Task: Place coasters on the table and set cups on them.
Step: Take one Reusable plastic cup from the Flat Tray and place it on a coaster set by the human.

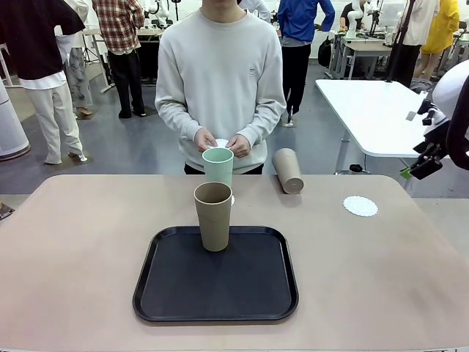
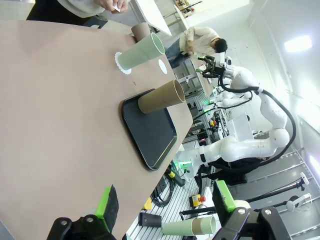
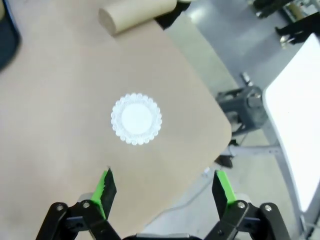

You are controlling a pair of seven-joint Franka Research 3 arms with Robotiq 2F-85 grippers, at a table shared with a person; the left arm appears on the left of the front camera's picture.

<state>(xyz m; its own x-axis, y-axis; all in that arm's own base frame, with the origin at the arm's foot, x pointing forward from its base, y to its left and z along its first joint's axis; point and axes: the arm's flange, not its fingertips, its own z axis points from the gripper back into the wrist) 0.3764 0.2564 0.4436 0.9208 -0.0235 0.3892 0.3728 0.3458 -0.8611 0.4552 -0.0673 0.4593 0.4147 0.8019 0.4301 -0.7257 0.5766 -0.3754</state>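
Presently my left gripper (image 2: 165, 200) and right gripper (image 3: 162, 187) stand spread, empty; one coaster (image 3: 136, 119) lies bare, so I judge the sideways tan cup (image 1: 288, 170) goes there next.

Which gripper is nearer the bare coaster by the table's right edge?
Right. The right gripper hovers open with the coaster just ahead of its fingers; the left gripper is far across the table, beyond the tray.
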